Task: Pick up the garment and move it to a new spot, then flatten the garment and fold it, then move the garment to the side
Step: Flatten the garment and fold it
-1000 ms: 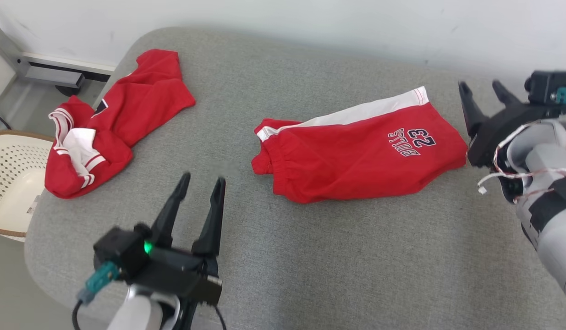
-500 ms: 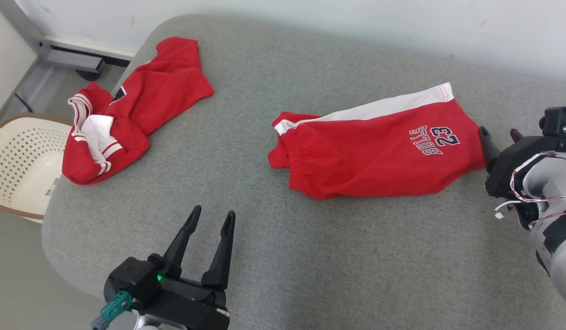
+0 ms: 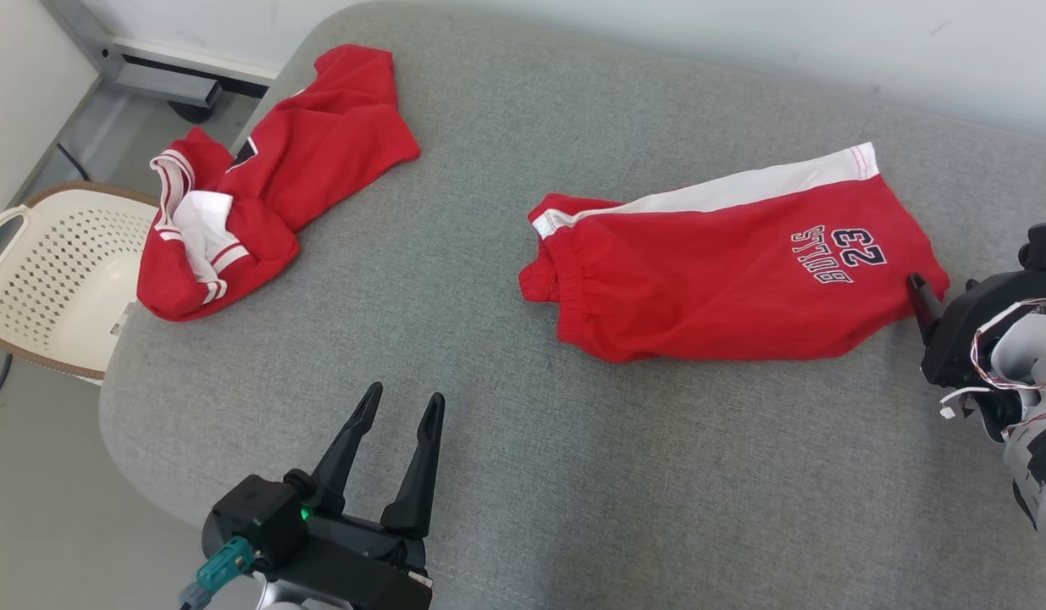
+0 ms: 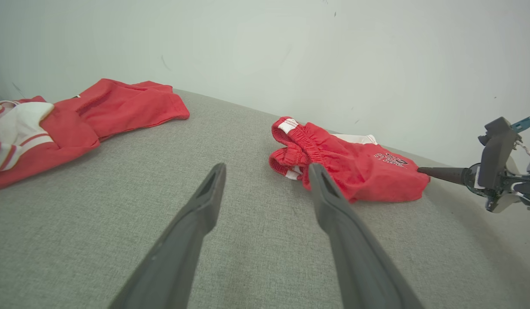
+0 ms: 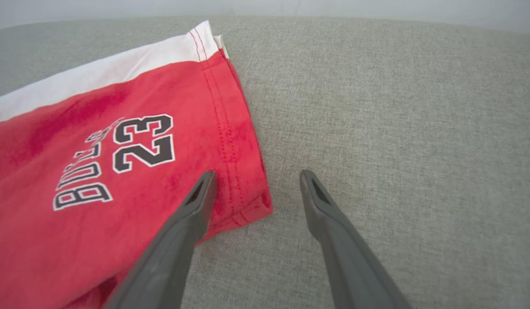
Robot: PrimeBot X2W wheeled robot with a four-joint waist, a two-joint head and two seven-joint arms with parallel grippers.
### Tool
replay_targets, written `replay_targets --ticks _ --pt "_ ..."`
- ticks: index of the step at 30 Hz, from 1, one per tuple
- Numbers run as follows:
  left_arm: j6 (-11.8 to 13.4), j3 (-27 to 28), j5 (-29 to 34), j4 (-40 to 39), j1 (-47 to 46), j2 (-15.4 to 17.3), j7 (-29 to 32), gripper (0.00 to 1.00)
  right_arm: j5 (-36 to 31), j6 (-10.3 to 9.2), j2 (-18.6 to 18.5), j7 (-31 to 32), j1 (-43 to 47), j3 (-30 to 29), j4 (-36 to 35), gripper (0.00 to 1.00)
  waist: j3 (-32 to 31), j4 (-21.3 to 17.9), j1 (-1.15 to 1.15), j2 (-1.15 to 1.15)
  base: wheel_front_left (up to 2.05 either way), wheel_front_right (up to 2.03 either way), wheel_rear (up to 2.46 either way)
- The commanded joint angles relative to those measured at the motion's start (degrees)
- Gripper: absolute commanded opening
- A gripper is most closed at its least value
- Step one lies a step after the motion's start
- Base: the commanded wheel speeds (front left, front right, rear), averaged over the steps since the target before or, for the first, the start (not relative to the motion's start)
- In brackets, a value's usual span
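Well left of the shorts [image 3: 726,288] lie a jersey [image 3: 319,161] and a basket [image 3: 57,271]; left fingers [image 3: 419,466] and right fingers [image 5: 333,240] spread wide

A grey fabric-covered cushioned surface [image 3: 455,254] with rounded corners is seen set against a pale wall, and two garments are laid directly on it, well apart from each other. A pair of red shorts [image 3: 726,271] is spread nearly flat right of the middle, the gathered waistband turned to the left, a white stripe along the far edge and "BULLS 23" printed near the right hem. A crumpled red jersey [image 3: 277,178] with white trim is lying at the far left edge.
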Motion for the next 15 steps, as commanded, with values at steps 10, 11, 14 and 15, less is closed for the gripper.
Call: replay_targets --ticks 10,11,14,15 --pt "-0.4 -0.7 -0.4 1.2 -0.7 -0.2 -0.3 1.00 -6.8 -0.04 0.5 5.1 2.5 -7.8 0.2 0.07 0.7 1.2 -0.01 0.00 0.00 0.00 0.00" --pt "-0.4 -0.7 -0.4 1.2 -0.8 -0.2 -0.3 1.00 -7.5 -0.04 0.7 5.3 2.5 -8.5 0.2 0.00 0.7 1.1 -0.01 0.00 0.00 0.00 0.00" --pt "-0.3 -0.8 -0.6 1.5 -0.8 -0.3 -0.3 1.00 -9.8 -0.04 1.1 5.4 2.4 -10.6 0.2 0.00 0.6 1.0 -0.01 0.00 0.00 0.00 0.00" --pt "-0.3 -0.8 -0.6 1.6 -0.8 -0.3 -0.3 1.00 -10.6 -0.04 1.3 5.4 2.5 -11.3 0.2 0.00 0.5 0.9 -0.01 0.00 0.00 0.00 0.00"
